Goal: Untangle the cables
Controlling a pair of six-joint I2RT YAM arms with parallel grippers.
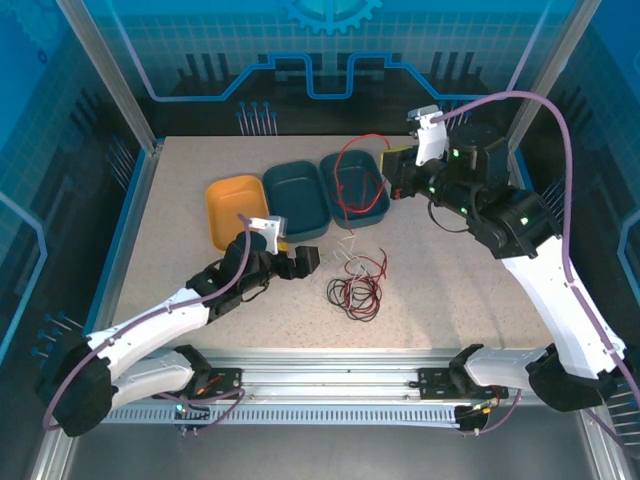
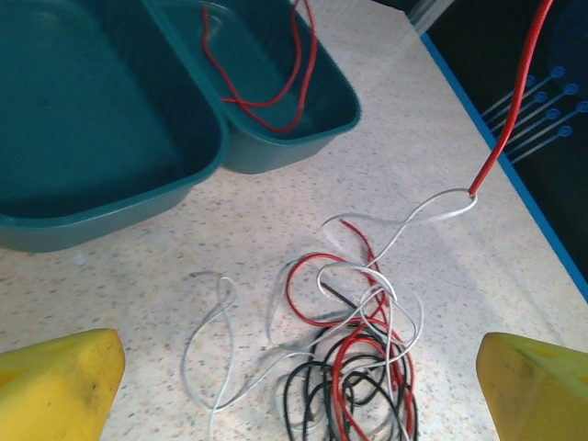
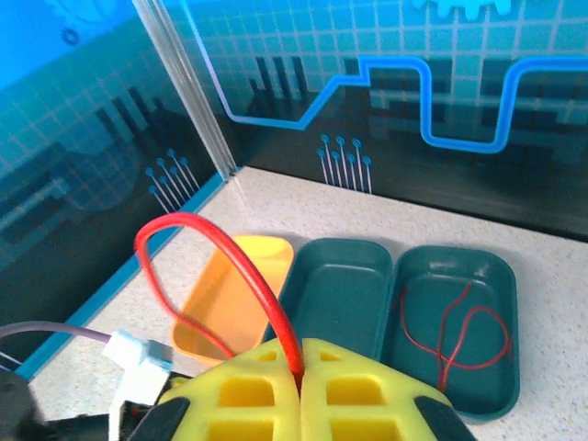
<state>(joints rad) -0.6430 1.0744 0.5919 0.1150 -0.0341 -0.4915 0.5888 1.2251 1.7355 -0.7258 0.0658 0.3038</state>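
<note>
A tangle of red, white and black cables (image 1: 355, 291) lies on the table in front of the trays. In the left wrist view the white cable (image 2: 216, 331) loops out to the left, while the black cable (image 2: 296, 404) and a red cable (image 2: 308, 308) coil together. My left gripper (image 2: 296, 390) hangs open just short of the tangle, holding nothing; it is also seen from above (image 1: 303, 262). My right gripper (image 3: 300, 372) is shut on a red cable (image 3: 230, 248) that arcs up and hangs down to the white cable of the tangle. A taut red strand (image 2: 514, 92) meets a white loop (image 2: 450, 204).
Three trays stand in a row at the back: an orange tray (image 1: 235, 212), a middle teal tray (image 1: 297, 199) that holds nothing, and the right teal tray (image 3: 496, 276) holding red cable. Blue enclosure walls (image 1: 330, 60) surround the table.
</note>
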